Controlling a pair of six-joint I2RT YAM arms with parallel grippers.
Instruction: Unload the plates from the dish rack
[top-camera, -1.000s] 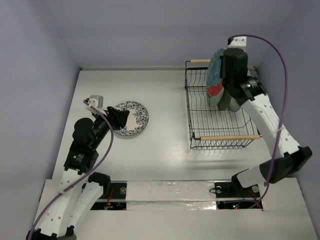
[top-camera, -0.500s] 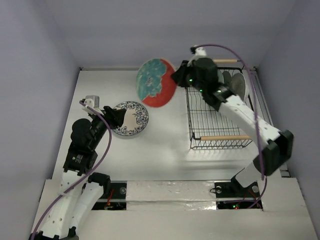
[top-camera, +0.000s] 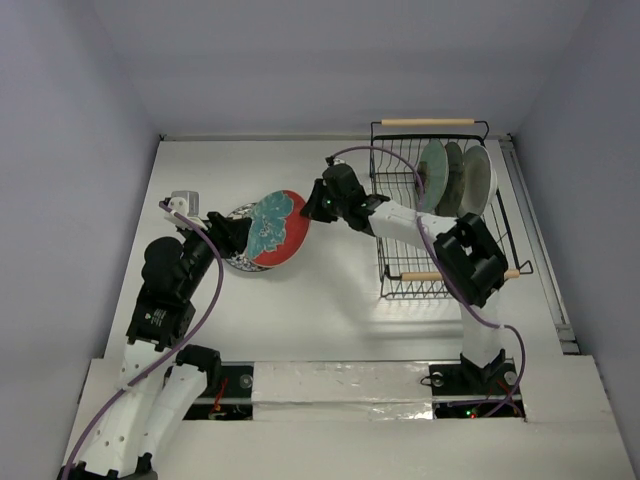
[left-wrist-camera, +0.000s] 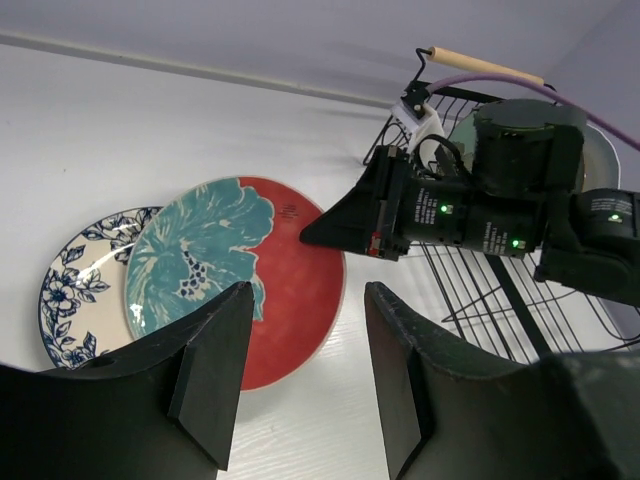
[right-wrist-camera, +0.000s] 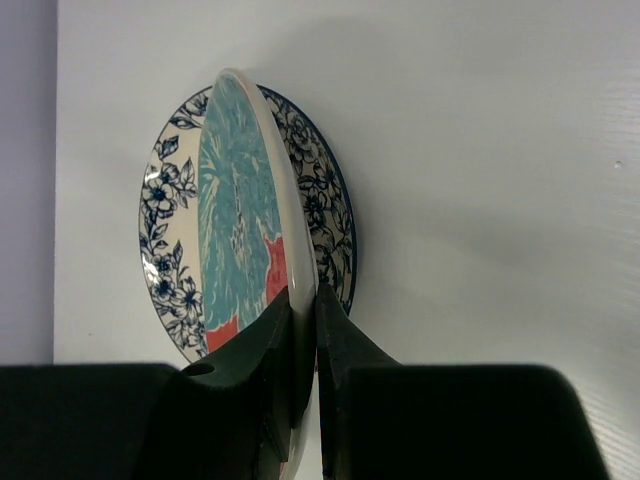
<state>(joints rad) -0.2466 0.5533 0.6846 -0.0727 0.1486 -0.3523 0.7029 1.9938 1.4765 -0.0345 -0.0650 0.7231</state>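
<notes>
Three plates (top-camera: 452, 178) stand in the rack (top-camera: 445, 274) behind my right gripper (right-wrist-camera: 303, 300), which pinches the red plate (right-wrist-camera: 240, 230) by its rim, tilted over the blue plate (right-wrist-camera: 165, 215). My left gripper (left-wrist-camera: 307, 300) has its jaws apart, both plates just ahead.

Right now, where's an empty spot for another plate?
The table is bare along its near edge, and along the back wall left of the dish rack. It is crowded where the right fingers hold the red plate over the blue-white plate, left fingers close by.
</notes>
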